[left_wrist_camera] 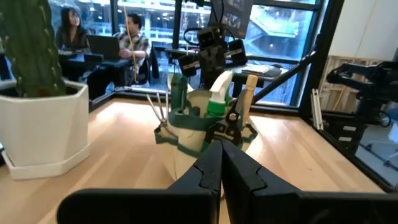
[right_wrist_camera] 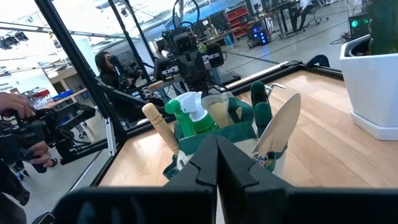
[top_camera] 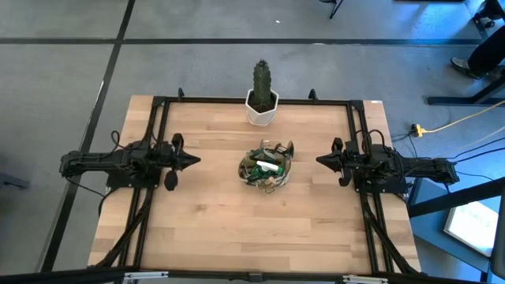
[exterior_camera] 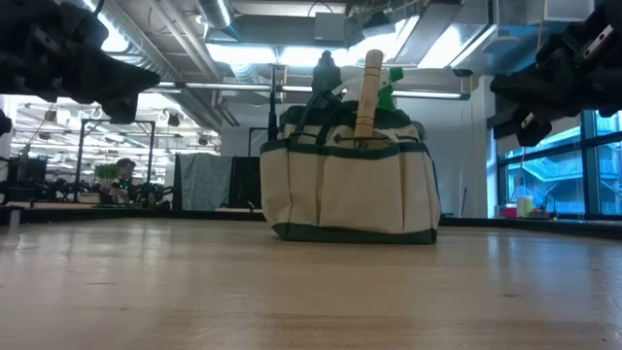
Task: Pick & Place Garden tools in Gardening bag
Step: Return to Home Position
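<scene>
- Gardening bag point(top_camera: 267, 167) stands upright on the wooden table point(top_camera: 205, 229), at the centre of the high view.
- Sticking out of it: green sprayer point(right_wrist_camera: 189, 112), wooden handle point(exterior_camera: 368, 92), trowel blade point(right_wrist_camera: 280, 127), dark shears point(left_wrist_camera: 231, 124).
- Left gripper point(top_camera: 196, 160) is left of centre and points at the bag, well apart from it. Jaws are closed together with nothing held.
- Right gripper point(top_camera: 319, 160) is right of centre, facing the bag and apart from it. Jaws are pressed together, empty.
- Cactus point(top_camera: 261, 79) in a white pot point(top_camera: 262, 113) is at upper centre, on the table's edge.
- People point(left_wrist_camera: 68, 31) sit at desks in the room beyond.
</scene>
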`<action>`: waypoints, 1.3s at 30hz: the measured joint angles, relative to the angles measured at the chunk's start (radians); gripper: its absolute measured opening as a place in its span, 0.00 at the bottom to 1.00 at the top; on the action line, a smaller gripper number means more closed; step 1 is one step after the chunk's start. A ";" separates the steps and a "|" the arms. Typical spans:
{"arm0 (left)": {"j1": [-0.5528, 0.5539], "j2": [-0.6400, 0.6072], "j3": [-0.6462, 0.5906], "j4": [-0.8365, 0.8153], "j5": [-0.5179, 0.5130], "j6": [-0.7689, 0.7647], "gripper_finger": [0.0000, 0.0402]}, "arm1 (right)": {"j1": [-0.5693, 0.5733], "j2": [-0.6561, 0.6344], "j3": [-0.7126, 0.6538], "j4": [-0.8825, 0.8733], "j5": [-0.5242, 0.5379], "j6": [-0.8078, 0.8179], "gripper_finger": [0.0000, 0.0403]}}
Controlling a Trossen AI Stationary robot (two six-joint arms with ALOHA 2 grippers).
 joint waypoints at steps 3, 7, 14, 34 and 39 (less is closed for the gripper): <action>0.000 -0.001 0.000 -0.001 -0.003 0.019 0.00 | 0.000 0.000 0.000 0.000 0.000 0.000 0.00; 0.000 -0.002 0.000 0.002 -0.023 0.022 0.00 | 0.000 0.000 0.000 0.000 0.000 0.000 0.00; -0.001 -0.002 0.000 0.016 -0.091 -0.005 0.00 | 0.000 0.000 0.000 0.000 0.000 0.000 0.00; -0.038 -0.002 0.000 0.014 -0.070 -0.024 0.00 | 0.000 0.000 0.000 0.000 0.000 0.000 0.00; -0.038 -0.002 0.000 0.014 -0.070 -0.024 0.00 | 0.000 0.000 0.000 0.000 0.000 0.000 0.00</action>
